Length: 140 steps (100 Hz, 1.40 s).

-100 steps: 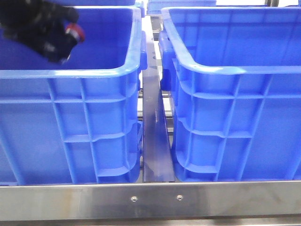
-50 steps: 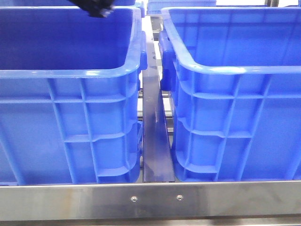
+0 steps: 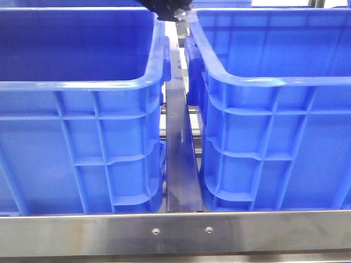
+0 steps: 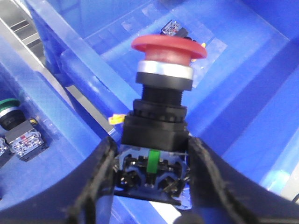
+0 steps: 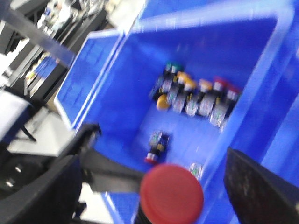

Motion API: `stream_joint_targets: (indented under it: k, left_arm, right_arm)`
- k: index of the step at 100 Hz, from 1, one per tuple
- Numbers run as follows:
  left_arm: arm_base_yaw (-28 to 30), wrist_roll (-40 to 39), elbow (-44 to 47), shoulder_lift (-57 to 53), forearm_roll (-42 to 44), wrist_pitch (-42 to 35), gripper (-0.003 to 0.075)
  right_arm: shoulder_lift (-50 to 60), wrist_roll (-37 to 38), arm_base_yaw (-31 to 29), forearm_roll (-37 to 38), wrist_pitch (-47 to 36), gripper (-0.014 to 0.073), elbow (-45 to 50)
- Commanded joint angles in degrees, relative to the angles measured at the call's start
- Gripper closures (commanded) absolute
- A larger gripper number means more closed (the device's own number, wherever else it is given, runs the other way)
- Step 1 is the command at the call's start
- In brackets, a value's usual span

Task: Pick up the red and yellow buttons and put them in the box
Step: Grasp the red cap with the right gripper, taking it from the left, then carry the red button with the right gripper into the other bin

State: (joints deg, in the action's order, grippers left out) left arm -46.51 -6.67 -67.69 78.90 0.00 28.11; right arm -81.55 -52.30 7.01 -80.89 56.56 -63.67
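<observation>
1. My left hand [image 4: 152, 186] is clamped on a red push button [image 4: 161, 107], its two dark fingers [image 4: 100, 182] pressing either side of the button's clear contact block, red mushroom cap pointing away from my wrist.
2. Beyond the cap, past my fingertips, lies the floor of a blue crate [image 4: 243, 93] with one loose button unit [image 4: 174, 29] resting on it.
3. To one side of my left hand, across a crate rim, a green-capped button [image 4: 10, 114] sits in the neighbouring crate.
4. In the front view, my left hand [image 3: 169, 8] shows only as a dark shape at the top edge, above the gap between the left crate [image 3: 82, 109] and the right crate [image 3: 274, 109]; the button cannot be made out there.
5. My right hand [image 5: 159, 186] has its dark fingers [image 5: 261, 191] spread wide apart, and a red round cap [image 5: 172, 193] sits between them in the picture; whether they touch it I cannot tell.
6. Well beyond my right hand, a row of buttons [image 5: 196, 98] with red, yellow and green caps lies against the crate's far wall, and a single red-capped unit [image 5: 156, 147] lies nearer.
</observation>
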Motion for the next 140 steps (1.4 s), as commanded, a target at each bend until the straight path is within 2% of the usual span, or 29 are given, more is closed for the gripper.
stream_joint_targets:
  k: [1,31,40,51,56,63,69,82,89,102,125,140]
  left_arm:
    - [-0.5,0.1,-1.6,-2.3,0.0,-4.5,0.0632]
    - [-0.5,0.1,-1.6,-2.3,0.0,-4.7,0.0633]
    - [-0.5,0.1,-1.6,-2.3,-0.3,-4.7,0.0633]
    - [-0.5,0.1,-1.6,-2.3,0.0,-4.7,0.0633]
    - [-0.5,0.1,-1.6,-2.3,0.0,-4.7,0.0619]
    - [-0.5,0.1,-1.6,-2.3,-0.3,-4.5,0.0549]
    - [-0.5,0.1,-1.6,-2.3,0.0,-4.3,0.0443]
    - [-0.5,0.1,-1.6,-2.5,0.0,-3.4,0.0164]
    - [-0.5,0.1,-2.0,-2.5,0.5,-1.1,0.0086]
    - [-0.5,0.1,-3.4,-3.0,2.3,3.7,0.008]
    - [2.2,-0.3,-3.5,-6.4,2.6,4.2,0.008]
    - [5.6,-0.3,-3.5,-7.1,2.6,5.8,0.008]
  right_arm:
    - [0.0,0.4,-0.1,-2.6,4.2,-0.0042,-1.5]
    - [-2.3,0.4,-0.1,-1.3,6.8,-0.002,-1.5]
    - [-2.3,0.4,-0.1,-1.3,6.7,0.0086,-1.5]
    - [-2.3,0.4,-0.1,-1.3,6.6,0.0288,-1.5]
    - [-2.3,0.4,-0.1,-1.3,6.6,0.0349,-1.5]
    - [-2.3,0.4,-0.1,-1.3,6.6,0.0422,-1.5]
    - [-2.3,0.4,-0.1,-1.3,6.6,0.0456,-1.5]
    - [-2.3,0.4,-0.1,-1.4,6.4,0.0464,-1.6]
    - [-2.3,0.4,-0.3,-1.4,5.5,0.0464,-1.8]
    - [-2.3,-2.4,-3.6,-1.2,4.7,0.0464,-3.8]
    - [-2.0,-8.1,-13.9,-0.4,4.0,0.0464,-6.4]
    - [-2.0,-10.2,-19.6,5.7,-0.7,0.0464,-6.4]
